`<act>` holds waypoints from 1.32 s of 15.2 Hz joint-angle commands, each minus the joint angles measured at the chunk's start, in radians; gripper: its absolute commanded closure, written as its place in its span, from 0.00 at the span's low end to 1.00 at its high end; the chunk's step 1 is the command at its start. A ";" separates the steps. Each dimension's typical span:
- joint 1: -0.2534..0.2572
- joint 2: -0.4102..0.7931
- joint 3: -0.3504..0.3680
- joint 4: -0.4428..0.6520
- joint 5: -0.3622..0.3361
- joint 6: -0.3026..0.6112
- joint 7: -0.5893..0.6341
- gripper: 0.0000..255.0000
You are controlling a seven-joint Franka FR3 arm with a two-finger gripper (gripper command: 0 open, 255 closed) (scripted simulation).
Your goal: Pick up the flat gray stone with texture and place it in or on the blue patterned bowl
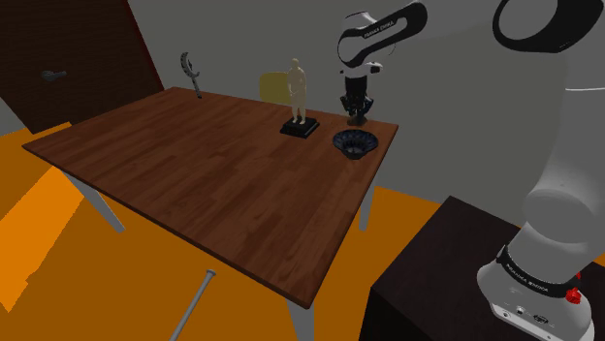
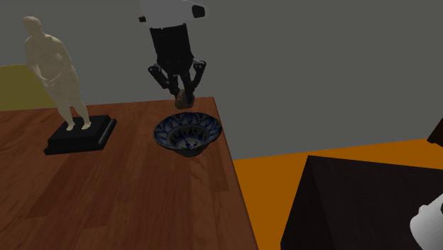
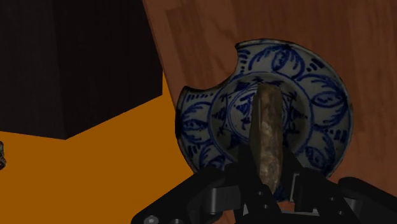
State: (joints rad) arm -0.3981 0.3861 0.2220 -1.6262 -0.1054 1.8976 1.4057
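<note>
A flat grey-brown stone is clasped edge-on between my black fingers, directly over the blue patterned bowl. In the second exterior view my gripper hangs just above and behind the bowl with the stone in it. In the shoulder view my gripper is above the bowl near the table's far corner. The stone is held clear of the bowl.
A pale figurine on a black base stands on the wooden table beside the bowl. The table edge lies close by the bowl. The dark stand sits beyond an orange floor strip. A grey rod lies on the floor.
</note>
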 commanded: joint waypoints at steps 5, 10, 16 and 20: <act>-0.002 0.030 -0.005 -0.035 -0.008 0.065 0.000 1.00; 0.000 0.057 -0.008 -0.064 -0.016 0.120 0.005 1.00; 0.000 0.066 -0.009 -0.072 -0.018 0.136 0.007 1.00; 0.000 0.066 -0.009 -0.072 -0.018 0.136 0.007 0.00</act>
State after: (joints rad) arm -0.3980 0.4519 0.2126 -1.6979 -0.1236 2.0337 1.4126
